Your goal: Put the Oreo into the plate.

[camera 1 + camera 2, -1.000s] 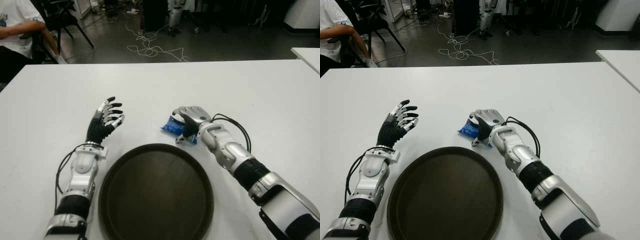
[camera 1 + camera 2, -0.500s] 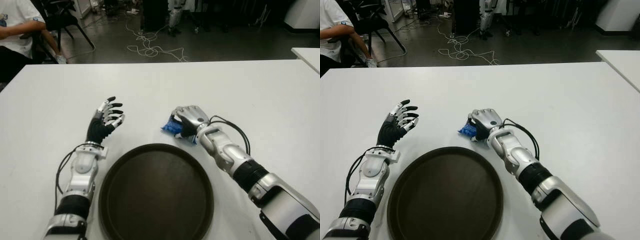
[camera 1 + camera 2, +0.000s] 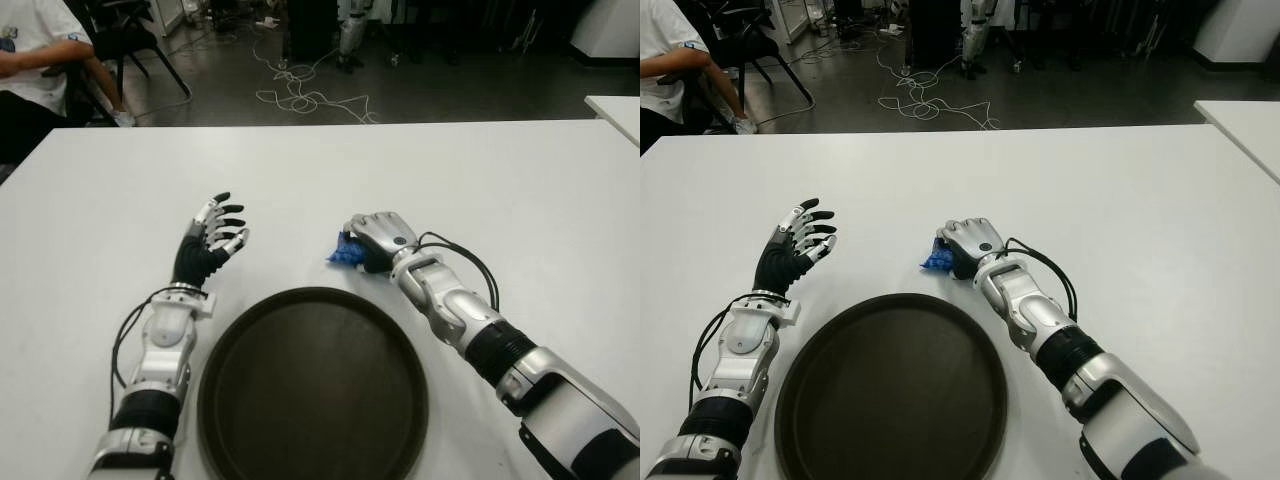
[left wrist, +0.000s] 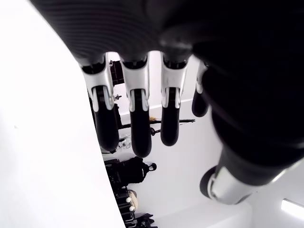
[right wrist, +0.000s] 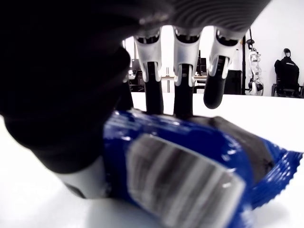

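**Oreo pack in right-hand grasp, plate empty**

Oreo pack (image 3: 345, 252), blue wrapper, sits under the right hand (image 3: 375, 240) on the white table (image 3: 520, 200), just beyond the far-right rim of the plate. Right wrist view: fingers (image 5: 183, 90) curled over the top of the wrapper (image 5: 190, 166), thumb against its side; pack clamped. Cannot tell whether the pack touches the table or is raised off it.

Plate (image 3: 240, 330), dark brown, round, nearest the robot, between the two forearms. Nothing in it.

Left hand (image 3: 210, 245) shows left of the plate's far edge, palm raised, fingers (image 4: 135, 118) straight and spread, holding nothing.

Beyond the table: dark floor with a tangle of white cable (image 3: 300, 95). Seated person (image 3: 35, 60) in a white shirt at far left, beside a black chair (image 3: 130, 40).
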`<control>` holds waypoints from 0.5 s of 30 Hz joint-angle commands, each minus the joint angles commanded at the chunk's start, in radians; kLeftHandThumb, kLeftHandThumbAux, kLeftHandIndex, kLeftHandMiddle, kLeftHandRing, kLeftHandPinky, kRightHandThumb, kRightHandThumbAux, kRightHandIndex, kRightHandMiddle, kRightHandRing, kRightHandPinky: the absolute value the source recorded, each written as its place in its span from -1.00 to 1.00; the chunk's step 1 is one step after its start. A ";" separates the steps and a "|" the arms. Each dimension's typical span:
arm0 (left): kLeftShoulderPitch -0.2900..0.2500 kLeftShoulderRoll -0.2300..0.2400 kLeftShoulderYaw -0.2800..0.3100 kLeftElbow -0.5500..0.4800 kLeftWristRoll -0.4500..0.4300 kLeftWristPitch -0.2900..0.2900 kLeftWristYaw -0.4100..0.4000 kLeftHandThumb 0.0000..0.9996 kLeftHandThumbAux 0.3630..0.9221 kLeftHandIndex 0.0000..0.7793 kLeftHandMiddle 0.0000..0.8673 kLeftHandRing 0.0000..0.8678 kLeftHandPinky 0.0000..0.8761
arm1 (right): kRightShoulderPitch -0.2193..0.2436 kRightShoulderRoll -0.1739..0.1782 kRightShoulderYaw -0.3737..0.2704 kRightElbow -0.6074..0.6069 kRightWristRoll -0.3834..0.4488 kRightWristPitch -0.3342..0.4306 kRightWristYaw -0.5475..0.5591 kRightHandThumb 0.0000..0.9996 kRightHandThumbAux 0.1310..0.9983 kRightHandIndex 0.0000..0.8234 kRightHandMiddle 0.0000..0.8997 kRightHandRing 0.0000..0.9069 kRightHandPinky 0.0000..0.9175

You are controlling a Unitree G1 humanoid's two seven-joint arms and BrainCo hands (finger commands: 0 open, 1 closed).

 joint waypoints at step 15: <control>0.007 0.008 -0.002 -0.016 0.013 0.010 0.011 -0.02 0.38 -0.64 -0.41 -0.34 -0.27 | -0.015 -0.008 -0.009 0.008 0.038 -0.052 0.067 0.40 0.38 0.02 0.38 0.45 0.45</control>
